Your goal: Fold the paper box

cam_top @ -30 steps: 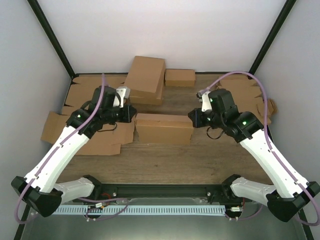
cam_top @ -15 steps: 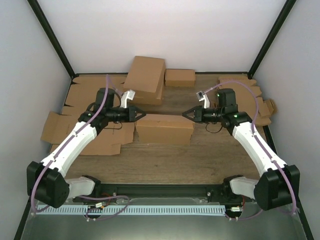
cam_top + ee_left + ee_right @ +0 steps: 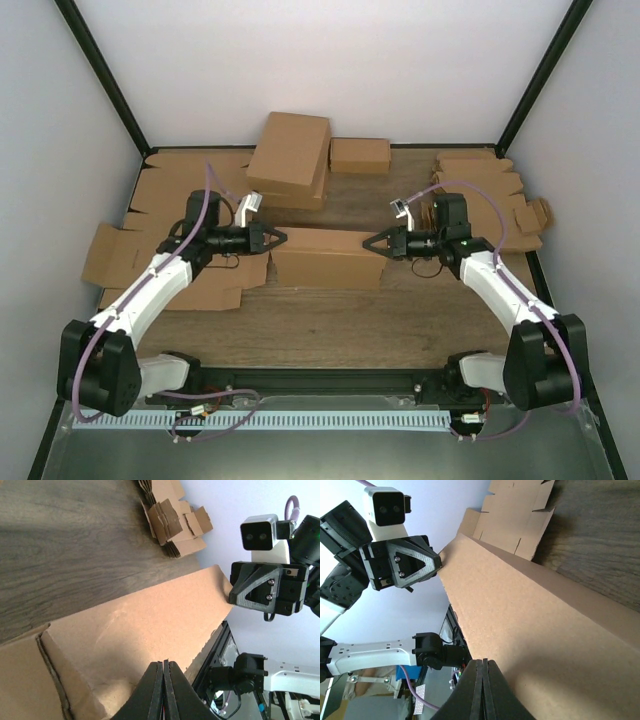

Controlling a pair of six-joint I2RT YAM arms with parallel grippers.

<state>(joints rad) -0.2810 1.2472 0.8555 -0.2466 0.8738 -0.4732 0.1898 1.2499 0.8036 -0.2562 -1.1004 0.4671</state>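
Observation:
The paper box [image 3: 327,257] is a closed, long brown cardboard box lying flat in the middle of the table. My left gripper [image 3: 283,238] is shut and empty, its tip at the box's left end near the top edge. My right gripper [image 3: 366,243] is shut and empty, its tip at the box's right end. In the left wrist view the box's top face [image 3: 145,630] fills the middle, with my shut left gripper [image 3: 164,663] over it and the right gripper's head beyond. In the right wrist view the box [image 3: 535,625] lies ahead of my shut right gripper [image 3: 483,661].
Two stacked closed boxes [image 3: 291,155] and a small short box [image 3: 360,154] stand at the back. Flat cardboard blanks [image 3: 160,235] cover the left side under my left arm. Smaller notched blanks [image 3: 490,190] are piled at the right. Dark frame posts rise at both back corners.
Both arms have swung lower and more level, and their shut tips have closed in on the two ends of the box. The box has not visibly moved.

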